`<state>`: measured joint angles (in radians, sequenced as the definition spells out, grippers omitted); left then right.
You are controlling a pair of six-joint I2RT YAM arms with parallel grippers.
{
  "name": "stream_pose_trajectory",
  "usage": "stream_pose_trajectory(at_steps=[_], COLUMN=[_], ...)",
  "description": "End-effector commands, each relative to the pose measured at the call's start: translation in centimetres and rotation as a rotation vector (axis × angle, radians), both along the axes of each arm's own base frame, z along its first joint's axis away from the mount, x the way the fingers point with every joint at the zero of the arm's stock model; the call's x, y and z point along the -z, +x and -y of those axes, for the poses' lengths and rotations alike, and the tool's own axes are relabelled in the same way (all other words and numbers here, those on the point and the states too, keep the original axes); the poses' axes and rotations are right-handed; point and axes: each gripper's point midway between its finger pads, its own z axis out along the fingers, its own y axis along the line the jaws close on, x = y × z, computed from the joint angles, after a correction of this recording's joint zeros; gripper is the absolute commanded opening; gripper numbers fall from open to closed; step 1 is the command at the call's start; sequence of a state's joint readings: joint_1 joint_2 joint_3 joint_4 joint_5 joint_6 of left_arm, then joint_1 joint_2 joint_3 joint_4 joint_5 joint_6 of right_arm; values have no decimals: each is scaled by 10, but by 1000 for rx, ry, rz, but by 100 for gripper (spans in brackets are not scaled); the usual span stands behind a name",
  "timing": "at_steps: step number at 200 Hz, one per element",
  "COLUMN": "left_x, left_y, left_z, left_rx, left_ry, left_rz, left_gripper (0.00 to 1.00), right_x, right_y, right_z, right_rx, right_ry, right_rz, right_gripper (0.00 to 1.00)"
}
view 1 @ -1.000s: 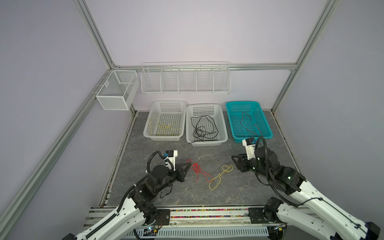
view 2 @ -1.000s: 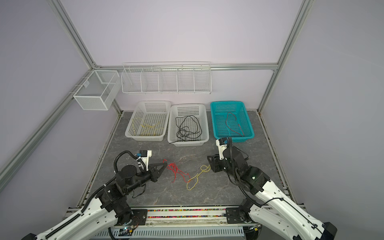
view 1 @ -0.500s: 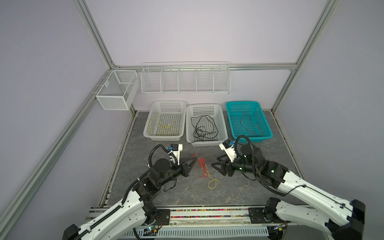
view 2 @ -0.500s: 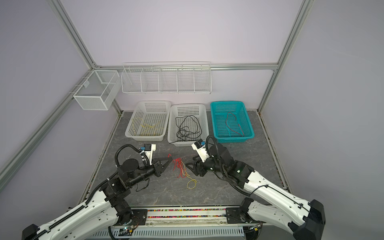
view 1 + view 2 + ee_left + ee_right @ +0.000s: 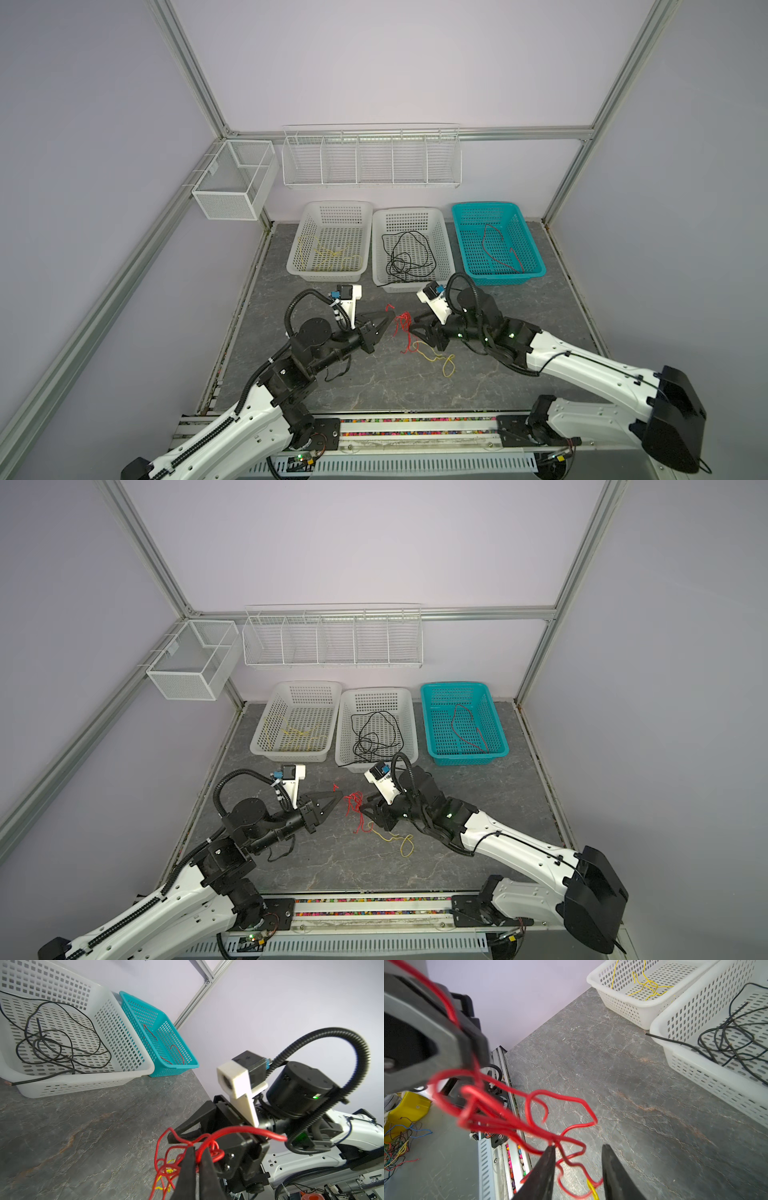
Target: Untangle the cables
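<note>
The worktop (image 5: 415, 386) is a grey, marble-patterned slab enclosed by pale lilac walls (image 5: 395, 62) and aluminium framing. A white wire rack (image 5: 371, 156) is mounted on the back wall and a mesh box (image 5: 232, 183) on the left wall. Three baskets stand in a row along the worktop's far edge. The left white basket (image 5: 332, 214) holds a yellow cable (image 5: 328, 253), the middle white basket (image 5: 409, 216) a black cable (image 5: 409, 257), and the teal basket (image 5: 486, 210) a red cable (image 5: 484, 241). A red-and-yellow tangle (image 5: 402, 328) sits near the worktop's centre, and its yellow strand (image 5: 436, 357) trails on the surface toward the front edge. Both arms reach inward from the front edge, stretched low, with their grippers facing each other across the tangle. The left gripper (image 5: 197, 1159) is clamped on the tangle's red strand (image 5: 239, 1131) and holds it clear of the surface. The right gripper (image 5: 578, 1147) has its jaws apart, with red loops passing between them.
</note>
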<state>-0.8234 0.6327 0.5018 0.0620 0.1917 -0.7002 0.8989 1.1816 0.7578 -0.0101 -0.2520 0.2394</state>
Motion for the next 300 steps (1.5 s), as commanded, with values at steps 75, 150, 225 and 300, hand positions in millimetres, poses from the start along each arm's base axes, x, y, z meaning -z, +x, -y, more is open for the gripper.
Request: stream_pose_trajectory(at_steps=[75,150,225,300], left_x=[-33,-9,16,19], left_y=[-4,5,21,24], left_z=[-11,-59,-98,-141], left_rx=[-25,-234,-443,-646], left_ry=[-60,191,342,402], left_rz=[56,58,-20,-55], left_gripper=[0,0,0,0], right_x=[12,22,37,55], right_y=[5,43,51,51], right_z=[1,93,177,241], right_rx=[69,484,800,1043], right_ry=[12,-69,-52,-57], right_rz=[33,15,-160,-279], right_gripper=[7,6,6,6])
